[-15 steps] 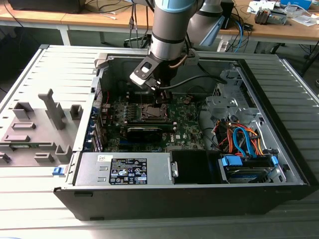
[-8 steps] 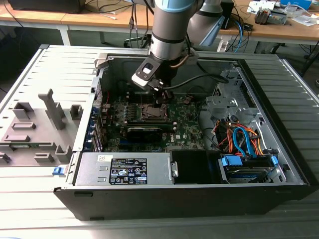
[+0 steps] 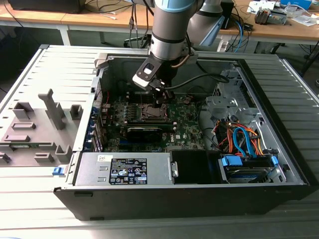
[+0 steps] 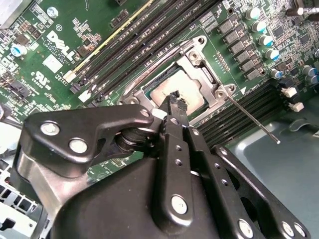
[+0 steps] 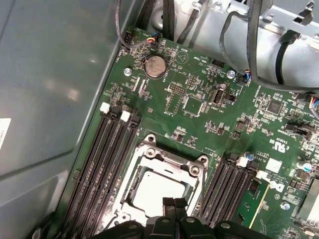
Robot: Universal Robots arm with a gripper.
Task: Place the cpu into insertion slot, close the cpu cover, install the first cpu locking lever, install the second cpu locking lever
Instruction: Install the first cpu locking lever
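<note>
**Child:** Where is your gripper?

**Me:** My gripper (image 4: 174, 101) is down inside the open computer case (image 3: 199, 201), right over the insertion slot (image 4: 197, 59). My 2 black metal fingers (image 5: 168, 204) are squeezed together, tip to tip. I see nothing between them. The case sits on a grey ribbed worktop (image 3: 30, 199).

**Child:** Do you have room to move?

**Me:** Not much. Long black slots (image 5: 107, 159) run along 2 sides of the insertion slot, all lined up the same way. A flat grey case panel (image 5: 50, 99) stands just past 1 set of them. In the exterior view a long black card (image 3: 144, 131) lies just beside the insertion slot, on the side nearer the camera. Blue and orange cables (image 3: 240, 138) bunch up well apart, on the exterior view's right.

**Child:** Where is the cpu?

**Me:** The cpu (image 4: 189, 89) lies flat in the insertion slot. It is a pale, smooth square. A shiny silver frame (image 5: 172, 160) goes round its edges, with round screws at the corners. My fingertips are over 1 edge of the cpu. I cannot tell if they touch it.

**Child:** Is anything sticking out?

**Me:** Yes, a thin, straight metal rod (image 4: 251, 120). It starts at 1 corner of the silver frame. Its long side points out across the black slots, and its far end is over the grey case panel.
</note>
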